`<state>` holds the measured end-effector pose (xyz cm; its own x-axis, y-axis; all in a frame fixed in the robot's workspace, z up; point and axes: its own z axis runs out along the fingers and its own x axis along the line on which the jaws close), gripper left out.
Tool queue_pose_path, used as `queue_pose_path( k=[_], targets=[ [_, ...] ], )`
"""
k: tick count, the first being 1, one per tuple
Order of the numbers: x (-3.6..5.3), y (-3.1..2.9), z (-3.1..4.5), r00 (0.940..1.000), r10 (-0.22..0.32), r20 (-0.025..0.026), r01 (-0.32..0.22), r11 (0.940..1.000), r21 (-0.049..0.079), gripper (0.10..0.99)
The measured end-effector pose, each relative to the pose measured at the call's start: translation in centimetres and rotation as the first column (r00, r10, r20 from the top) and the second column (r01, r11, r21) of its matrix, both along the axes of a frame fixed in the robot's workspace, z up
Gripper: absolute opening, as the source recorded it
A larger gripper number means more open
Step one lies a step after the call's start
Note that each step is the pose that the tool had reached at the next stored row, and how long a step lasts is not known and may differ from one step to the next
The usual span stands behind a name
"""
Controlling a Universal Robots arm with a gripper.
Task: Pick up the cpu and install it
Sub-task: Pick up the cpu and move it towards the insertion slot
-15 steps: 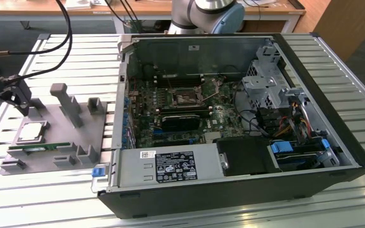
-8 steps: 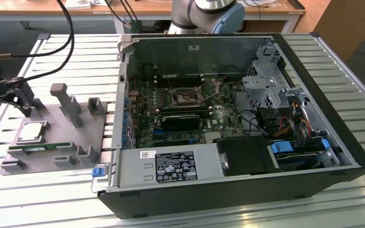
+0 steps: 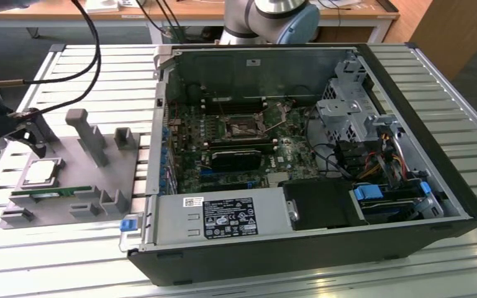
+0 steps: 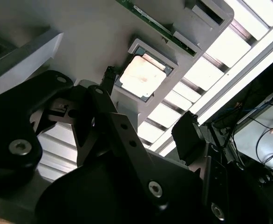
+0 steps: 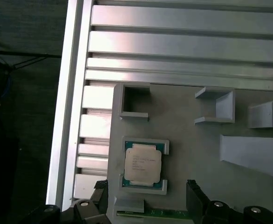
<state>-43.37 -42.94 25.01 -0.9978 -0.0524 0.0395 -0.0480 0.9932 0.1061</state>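
The cpu [image 3: 41,172], a flat square chip with a silver-grey top, lies in its corner-bracket nest on the grey fixture plate [image 3: 72,158] at the exterior view's left. It also appears in both wrist views [image 5: 142,163] [image 4: 143,74]. My gripper [image 3: 30,128] hangs just above the plate's far-left part, close to the cpu and apart from it. In the first wrist view the gripper [image 5: 146,199] is open, with one black finger [image 5: 102,193] on each side of the nest's edge and nothing held. The motherboard's socket [image 3: 243,128] sits inside the open computer case [image 3: 437,205].
A green memory stick [image 3: 52,192] stands in a slot beside the cpu. Grey upright posts [image 3: 85,133] rise from the fixture plate. The slatted metal table [image 3: 97,62] ends close by at its side rail [image 5: 69,102]. Black cables [image 3: 89,43] hang over the table's far left.
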Motion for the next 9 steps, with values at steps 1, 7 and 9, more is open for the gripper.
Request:
queue_pose_path(
  k=[1,7,9],
  targets=[
    [0.03,-0.01,-0.19,1.0,0.0,0.0,0.0,1.0,0.0,0.761],
    [0.05,0.07,-1.19,0.9997,-0.024,-0.0001,0.024,0.9997,0.001,0.761],
    [0.05,0.09,-1.49,0.9994,-0.036,-0.0001,0.036,0.9994,0.001,0.761]
  ],
)
